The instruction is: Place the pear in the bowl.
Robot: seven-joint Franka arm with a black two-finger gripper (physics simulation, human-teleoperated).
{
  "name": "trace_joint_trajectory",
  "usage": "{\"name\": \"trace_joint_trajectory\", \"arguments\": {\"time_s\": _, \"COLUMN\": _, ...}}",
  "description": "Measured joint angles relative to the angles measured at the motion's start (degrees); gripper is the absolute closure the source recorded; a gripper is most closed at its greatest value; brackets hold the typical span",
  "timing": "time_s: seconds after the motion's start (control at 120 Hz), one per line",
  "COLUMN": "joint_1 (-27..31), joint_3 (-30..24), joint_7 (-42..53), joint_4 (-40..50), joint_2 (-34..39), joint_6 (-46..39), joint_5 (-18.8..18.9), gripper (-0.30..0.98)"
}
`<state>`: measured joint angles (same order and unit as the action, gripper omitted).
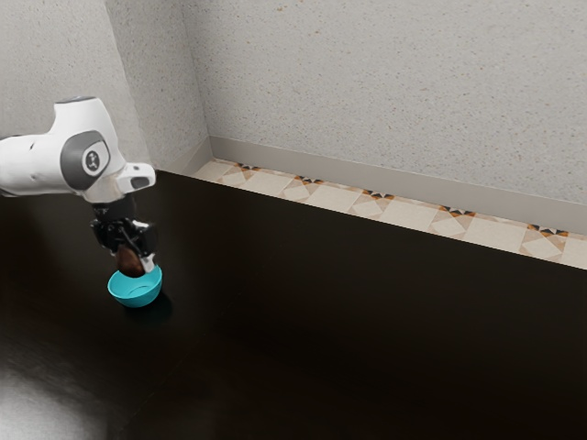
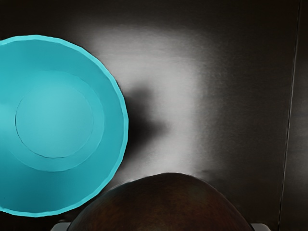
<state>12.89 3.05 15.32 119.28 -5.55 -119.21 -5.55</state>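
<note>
The end effector (image 1: 135, 260) is clamped on the pear (image 1: 129, 264), one finger on each side of it, and hangs low by the bowl (image 1: 136, 297). The wrist view shows the brown, rounded pear close under the hand, with a pale fingertip (image 2: 60, 226) at one flank and its partner at the other. That curved surface is the first risk: if the grip sits off the fruit's widest part, the pear could roll or squirt out between the fingers as they part, and leave sideways rather than drop straight.

The pear is up in the grip, not resting in the bowl. From the wrist view it looks off to one side of the hollow, overlapping only the edge of the bowl in that line of sight; the exterior view makes it look more nearly above. Trusting that second angle could mean letting go too soon, with the pear striking the rim and tumbling outside.

The bowl stands upright and empty, and looks light and loose. A sideways move made too low could catch its wall with pear or fingertip and push or tip it. I would centre over the hollow first, then lower and release gently.

Beyond lies the dark table (image 1: 348, 321), probably smooth enough for the bowl to skid if nudged, or a dropped pear to roll away.
</note>
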Motion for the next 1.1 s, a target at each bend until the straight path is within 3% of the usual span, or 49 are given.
{"name": "trace_joint_trajectory", "arguments": {"time_s": 0.467, "joint_1": 0.81, "joint_3": 2.20, "joint_7": 0.98, "joint_4": -12.05, "joint_2": -15.42, "joint_6": 2.83, "joint_5": 1.67, "gripper": 0.34}}
{"name": "trace_joint_trajectory", "arguments": {"time_s": 0.583, "joint_1": 1.06, "joint_3": 2.22, "joint_7": 1.61, "joint_4": -12.26, "joint_2": -16.29, "joint_6": 3.05, "joint_5": 1.43, "gripper": 0.23}}
{"name": "trace_joint_trajectory", "arguments": {"time_s": 0.8, "joint_1": 0.35, "joint_3": 1.68, "joint_7": 3.13, "joint_4": -12.05, "joint_2": -11.85, "joint_6": 4.77, "joint_5": 1.54, "gripper": 0.08}}
{"name": "trace_joint_trajectory", "arguments": {"time_s": 0.983, "joint_1": -1.26, "joint_3": -4.96, "joint_7": 7.37, "joint_4": -12.81, "joint_2": -2.79, "joint_6": 8.18, "joint_5": 4.54, "gripper": 0.03}}
{"name": "trace_joint_trajectory", "arguments": {"time_s": 1.1, "joint_1": -1.61, "joint_3": -11.83, "joint_7": 10.89, "joint_4": -21.91, "joint_2": -1.87, "joint_6": 11.96, "joint_5": 8.65, "gripper": 0.02}}
